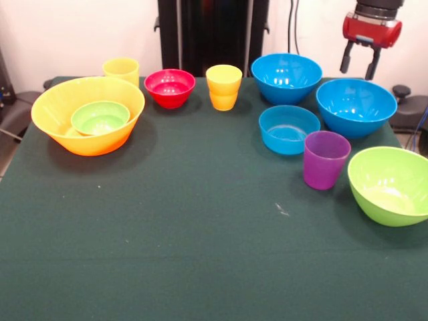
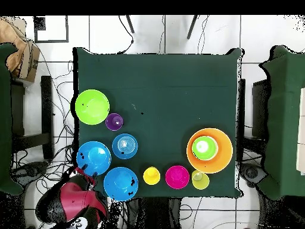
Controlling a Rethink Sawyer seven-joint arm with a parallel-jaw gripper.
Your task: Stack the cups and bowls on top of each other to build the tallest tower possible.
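A huge orange-yellow bowl [image 1: 63, 107] [image 2: 226, 150] holds a small green bowl [image 1: 100, 118] [image 2: 204, 147]; this low tower stands at the table's left in the front view. One yellow cup [image 1: 121, 69] [image 2: 200, 179] stands behind it. A small red bowl [image 1: 169, 87] [image 2: 177, 176] and a second yellow cup [image 1: 224, 87] [image 2: 151, 175] stand along the far edge. Two large blue bowls [image 1: 286, 77] [image 1: 356, 105], a shallow blue bowl [image 1: 289, 128] [image 2: 124, 145], a purple cup [image 1: 325, 159] [image 2: 114, 121] and a large lime green bowl [image 1: 391, 184] [image 2: 92, 107] stand at the right. My gripper [image 1: 360, 61] [image 2: 83, 174] hangs open and empty above and behind the right blue bowl.
The table [image 1: 200, 234] has a dark green cloth. The black robot pedestal [image 1: 212, 33] stands behind the far edge. Chairs and cables lie around the table in the overhead view.
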